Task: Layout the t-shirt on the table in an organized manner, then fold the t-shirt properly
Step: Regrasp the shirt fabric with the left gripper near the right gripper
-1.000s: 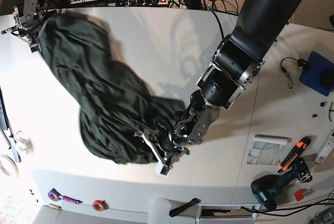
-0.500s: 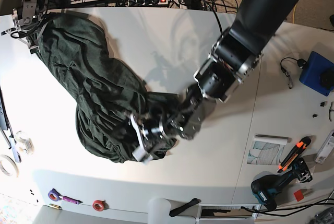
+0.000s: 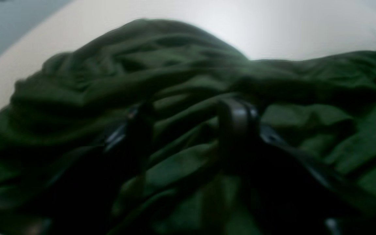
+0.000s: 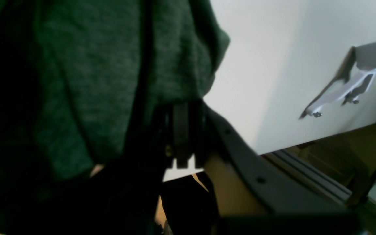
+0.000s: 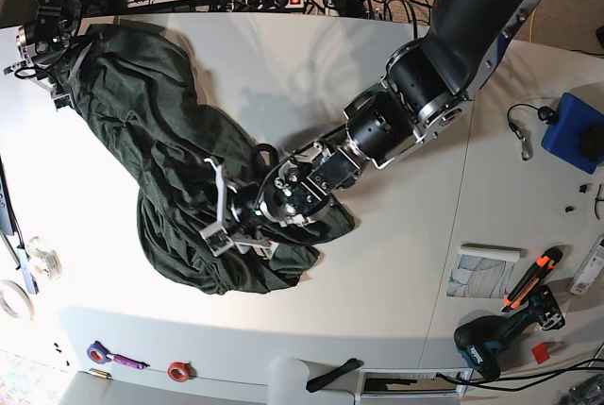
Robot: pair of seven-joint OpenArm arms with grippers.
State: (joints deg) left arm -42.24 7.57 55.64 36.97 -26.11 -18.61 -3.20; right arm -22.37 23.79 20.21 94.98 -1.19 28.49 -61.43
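At the far left corner of the table [image 5: 311,65], the right gripper [image 5: 49,51] has its jaws clamped on an edge of the dark green t-shirt [image 5: 142,131]. The shirt lies bunched diagonally toward the middle (heavily creased), where the left gripper [image 5: 220,209] is held above it, jaws apart.
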